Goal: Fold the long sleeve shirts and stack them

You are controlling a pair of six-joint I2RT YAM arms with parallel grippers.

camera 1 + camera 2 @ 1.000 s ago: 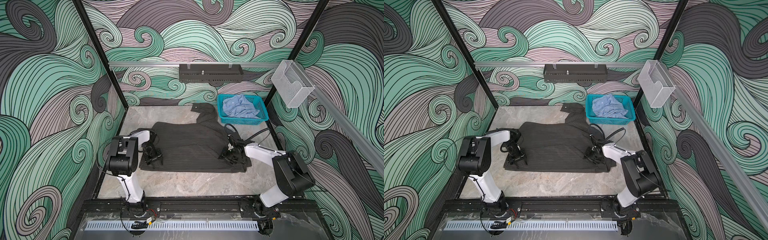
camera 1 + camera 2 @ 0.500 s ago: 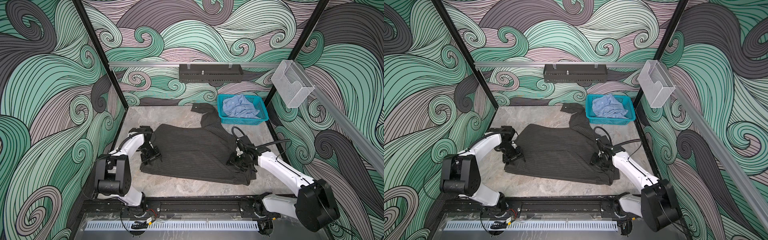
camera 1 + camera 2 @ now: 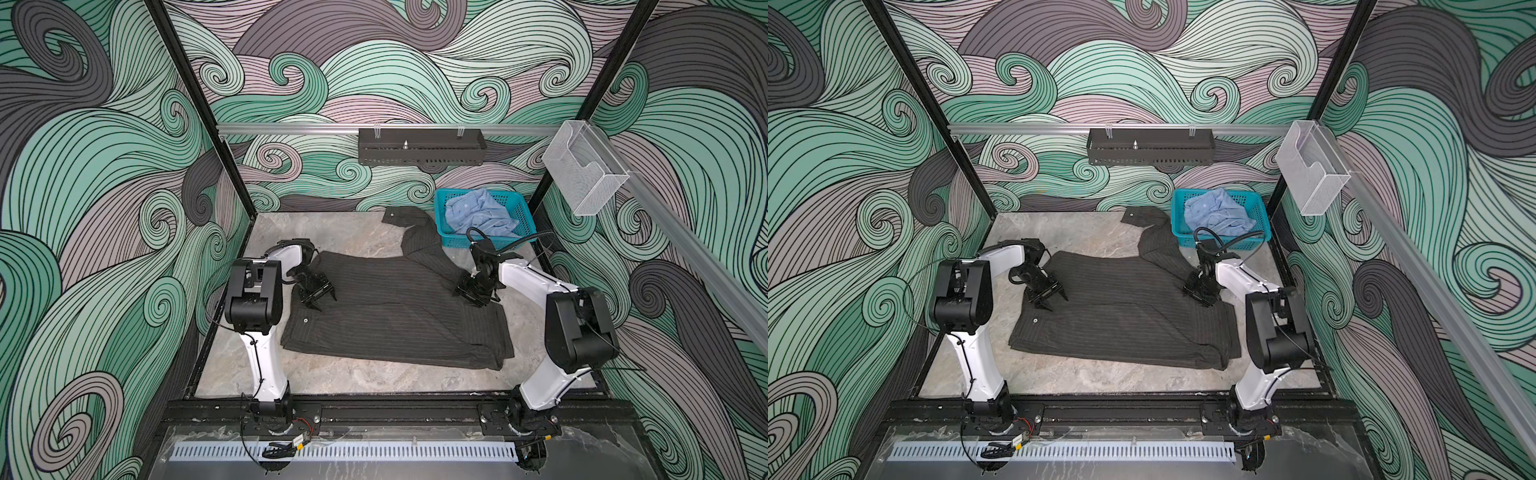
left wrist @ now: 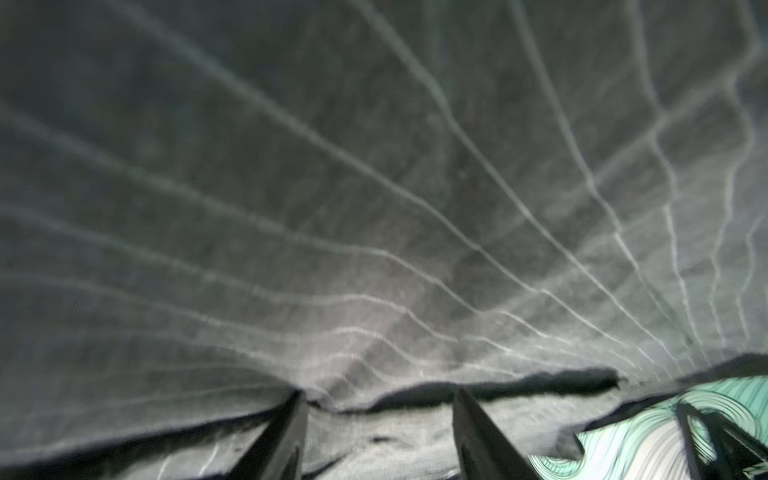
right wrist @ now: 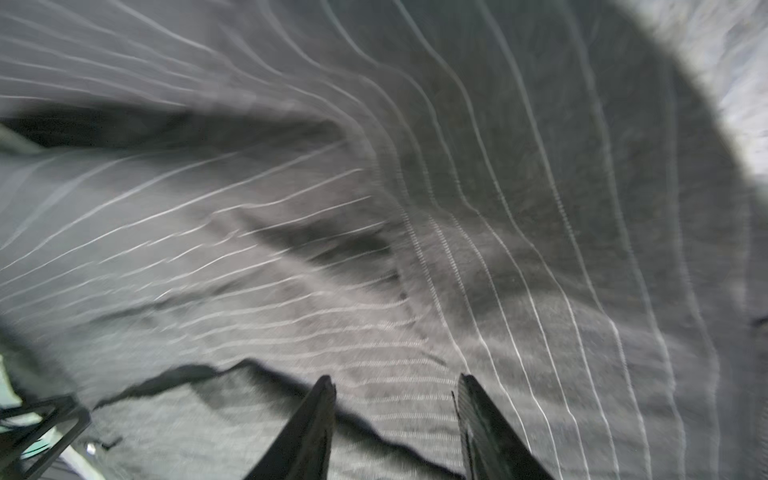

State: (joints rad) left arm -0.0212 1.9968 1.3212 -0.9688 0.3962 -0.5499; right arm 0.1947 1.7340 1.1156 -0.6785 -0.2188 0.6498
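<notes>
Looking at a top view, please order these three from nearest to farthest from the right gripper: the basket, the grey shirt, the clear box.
1. Grey shirt: lying right under the right gripper, mid-table.
2. Basket: just behind the gripper, in the back right corner.
3. Clear box: mounted high up on the right side.

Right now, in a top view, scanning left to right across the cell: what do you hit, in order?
left gripper → charcoal pinstriped shirt → right gripper → clear wall bin. The teal basket holding the light blue shirt overlaps the right gripper's span, so it is left out.
</notes>
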